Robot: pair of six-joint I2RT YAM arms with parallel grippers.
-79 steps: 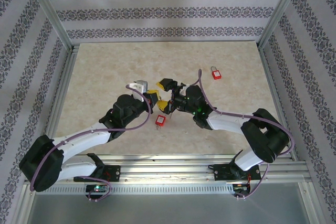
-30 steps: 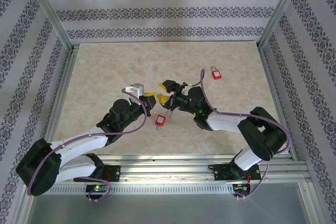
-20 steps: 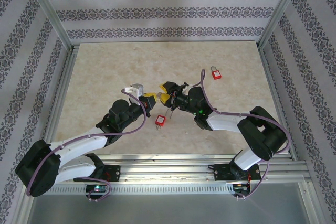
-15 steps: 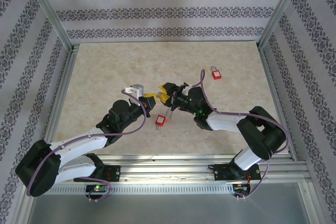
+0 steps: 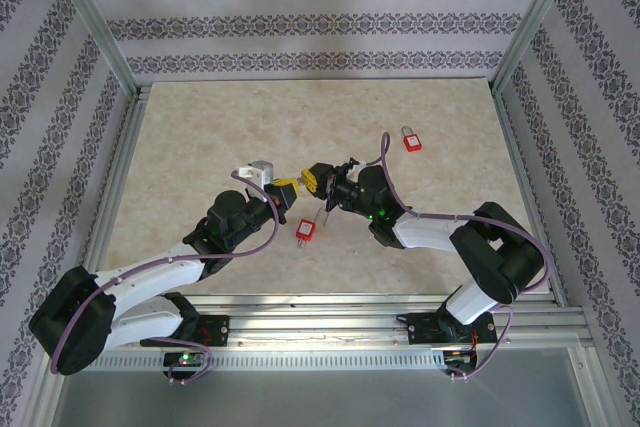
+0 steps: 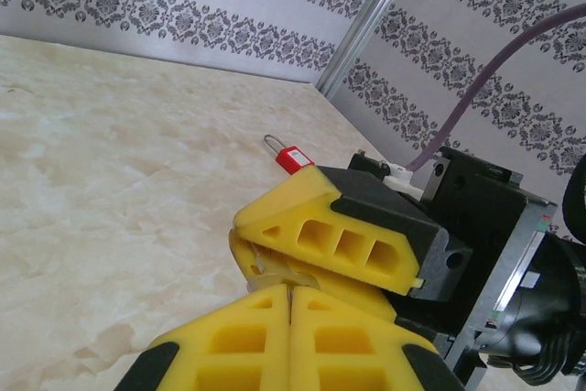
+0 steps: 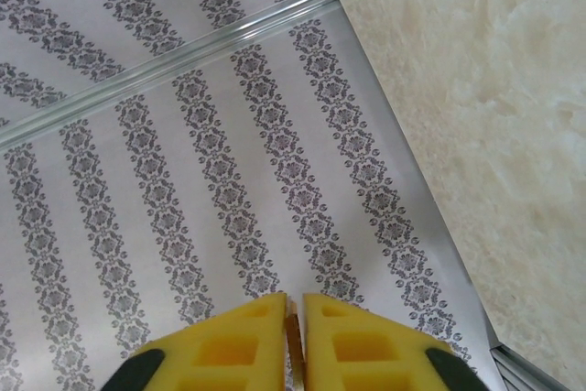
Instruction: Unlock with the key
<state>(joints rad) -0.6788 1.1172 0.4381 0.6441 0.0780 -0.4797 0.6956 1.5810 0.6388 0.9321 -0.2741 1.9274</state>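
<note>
Both left gripper (image 6: 290,292) and right gripper (image 7: 294,304) are clenched; on what, you cannot tell. Seen from above, the red padlock (image 5: 307,231) at their six o'clock looks light, rigid and slick: pinch its flat body.

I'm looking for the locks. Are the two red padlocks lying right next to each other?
No, the near padlock lies in the middle and the far padlock lies well apart, toward the back right.
</note>
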